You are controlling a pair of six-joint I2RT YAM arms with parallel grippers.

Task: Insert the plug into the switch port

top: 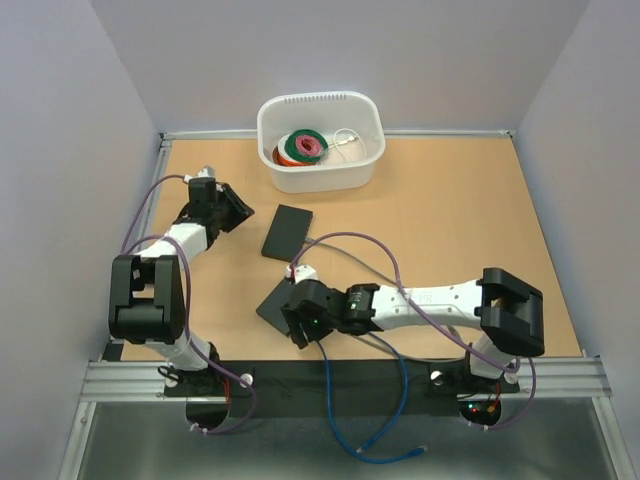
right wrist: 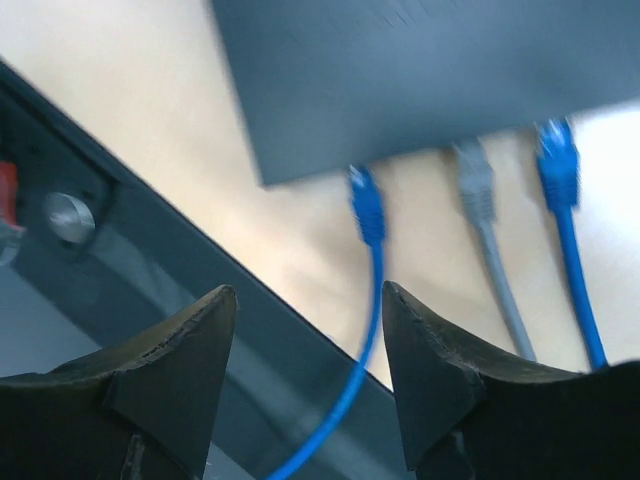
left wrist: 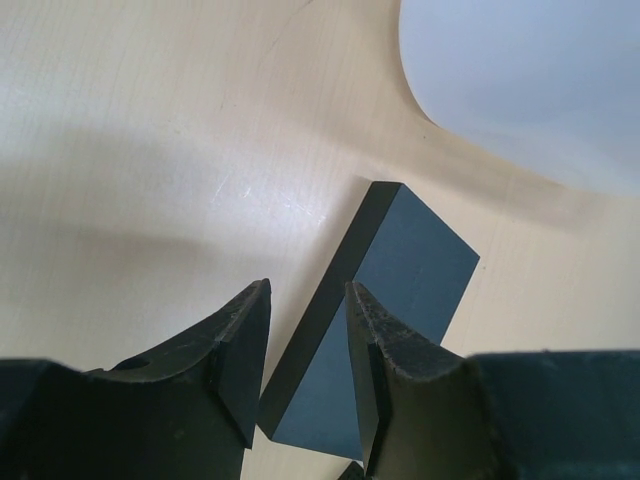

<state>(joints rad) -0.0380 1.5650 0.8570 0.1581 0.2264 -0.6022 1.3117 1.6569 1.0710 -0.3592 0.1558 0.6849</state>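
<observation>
While the open, empty right gripper [right wrist: 308, 300] is nearer, the blue plastic plug [right wrist: 366, 205] is seen at twelve o'clock, lengthwise toward the flat black switch [right wrist: 420, 70].

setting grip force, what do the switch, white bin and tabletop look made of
switch: matte dark casing, no gloss; plastic or painted metal, unclear.
white bin: likely moulded plastic, smooth rounded rim with slots.
tabletop: pale wood or laminate, faint grain.

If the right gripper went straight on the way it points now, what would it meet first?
The right gripper would probably meet the blue cable lying between its fingers, then the edge of the dark switch. Depth is unclear.
</observation>
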